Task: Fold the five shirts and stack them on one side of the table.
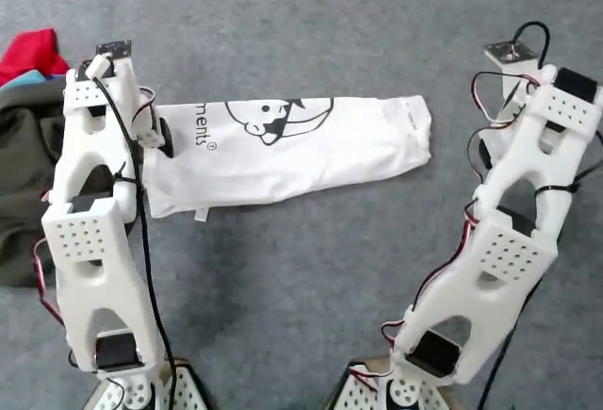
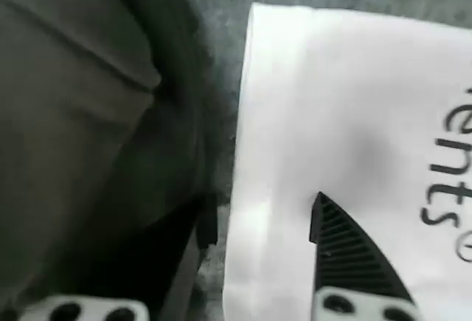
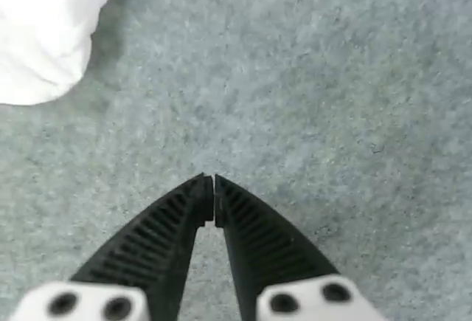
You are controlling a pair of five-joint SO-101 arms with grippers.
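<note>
The white shirt (image 1: 283,151) lies folded into a long band across the middle of the grey-covered table (image 1: 311,278), with its black printed drawing and lettering facing up. Its long edges run roughly straight. The end nearest the right arm is rounded and bunched, and the end nearest the left arm is cut square, with a small tab of fabric poking out at the near corner.

On the arm-base side of the white shirt, bare grey cover stretches between the two arms. A narrower strip of cover lies along its far edge. Past its rounded end there is bare cover up to the right arm.

Just beyond its square end sits a heap of dark olive shirts (image 1: 21,160). The left wrist view shows a thin gap of grey cover between the two. A red shirt (image 1: 28,52) and a sliver of teal cloth (image 1: 26,78) lie on the far side of that heap from the arm bases.

The left gripper (image 2: 265,210) is at the square end of the white shirt with its jaws partly open. One finger (image 2: 346,254) is over the white fabric and the other (image 2: 203,221) is over the gap beside the dark heap. It is holding nothing, and I cannot tell whether the finger presses on the cloth.

The right gripper (image 3: 207,182) is near the rounded end of the white shirt but apart from it. It points down at bare grey cover with its fingertips pressed together and nothing between them.
</note>
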